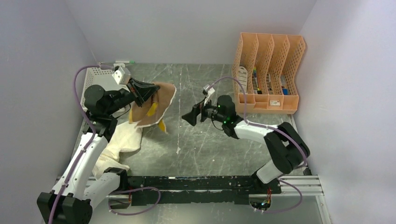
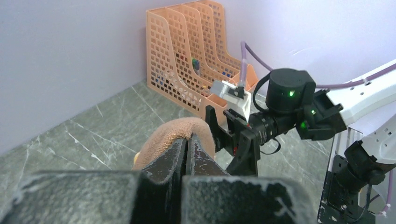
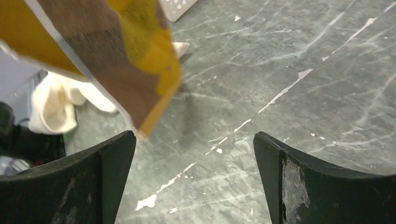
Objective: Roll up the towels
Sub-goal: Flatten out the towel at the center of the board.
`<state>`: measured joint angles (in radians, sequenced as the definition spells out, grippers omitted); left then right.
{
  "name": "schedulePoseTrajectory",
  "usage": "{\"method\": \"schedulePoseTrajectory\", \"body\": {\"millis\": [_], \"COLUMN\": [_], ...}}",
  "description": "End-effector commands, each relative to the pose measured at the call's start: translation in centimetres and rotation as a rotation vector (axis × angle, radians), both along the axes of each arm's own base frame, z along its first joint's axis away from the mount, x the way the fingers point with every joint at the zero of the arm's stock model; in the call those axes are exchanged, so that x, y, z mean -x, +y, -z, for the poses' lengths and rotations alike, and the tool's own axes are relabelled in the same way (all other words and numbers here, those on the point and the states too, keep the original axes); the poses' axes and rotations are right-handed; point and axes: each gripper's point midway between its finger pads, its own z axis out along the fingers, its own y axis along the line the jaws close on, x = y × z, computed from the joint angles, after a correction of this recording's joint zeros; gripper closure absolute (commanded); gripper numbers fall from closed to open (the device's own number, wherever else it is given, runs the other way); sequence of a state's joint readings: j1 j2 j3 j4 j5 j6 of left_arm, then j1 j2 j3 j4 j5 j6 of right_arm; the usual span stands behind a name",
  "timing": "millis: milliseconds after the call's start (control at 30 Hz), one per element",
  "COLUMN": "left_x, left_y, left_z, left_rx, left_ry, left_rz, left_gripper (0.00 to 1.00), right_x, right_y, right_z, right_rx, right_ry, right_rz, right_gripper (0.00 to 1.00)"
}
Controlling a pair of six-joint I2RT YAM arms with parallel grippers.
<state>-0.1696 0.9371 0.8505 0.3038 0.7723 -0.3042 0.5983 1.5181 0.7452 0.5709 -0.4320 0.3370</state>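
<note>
Mustard-and-brown towel (image 1: 152,105) hangs above the bench (image 1: 205,144), one fold clamped between your left jaws, which are pressed tight together on the cloth. Your right jaws stand wide apart and hold nothing, facing the left jaws, with the towel's dangling corner just ahead of them. The cream-white towel (image 1: 122,140) lies crumpled on the bench, lower and nearer to you than the left jaws.

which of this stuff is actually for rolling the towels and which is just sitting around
For the job:
- mustard and brown towel, held up, pinched in the shut left gripper
- cream towel, crumpled at the near left
- right gripper, open and empty

Just lying about:
- orange file rack, far right
- white perforated tray, far left corner
</note>
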Motion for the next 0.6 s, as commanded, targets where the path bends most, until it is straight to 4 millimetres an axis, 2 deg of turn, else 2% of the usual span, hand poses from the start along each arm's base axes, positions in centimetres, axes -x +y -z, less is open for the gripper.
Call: {"method": "schedulePoseTrajectory", "body": {"millis": [0,133,300,433,567], "left_x": [0.5,0.3,0.2,0.2,0.5], "left_y": [0.4,0.8,0.9,0.9,0.9], "left_z": [1.3,1.2,0.6,0.5,0.2], "left_rx": [-0.065,-0.094,-0.103,-0.109,-0.118], "left_ry": [0.031,0.038,0.030,0.029,0.024], "left_rz": [0.006,-0.016,-0.020,-0.015,-0.008], "left_gripper": [0.93,0.93,0.93,0.93,0.93], "right_x": [0.4,3.3,6.9,6.1,4.4], "right_y": [0.8,2.2,5.1,6.1,6.8], "right_z": [-3.5,-4.2,-3.1,-1.6,0.6], "right_rx": [-0.113,-0.166,-0.113,-0.066,0.021], "right_ry": [-0.379,-0.541,-0.611,-0.604,-0.592], "right_rz": [-0.105,-0.275,-0.436,-0.400,-0.358], "right_gripper": [0.00,0.00,0.00,0.04,0.14]}}
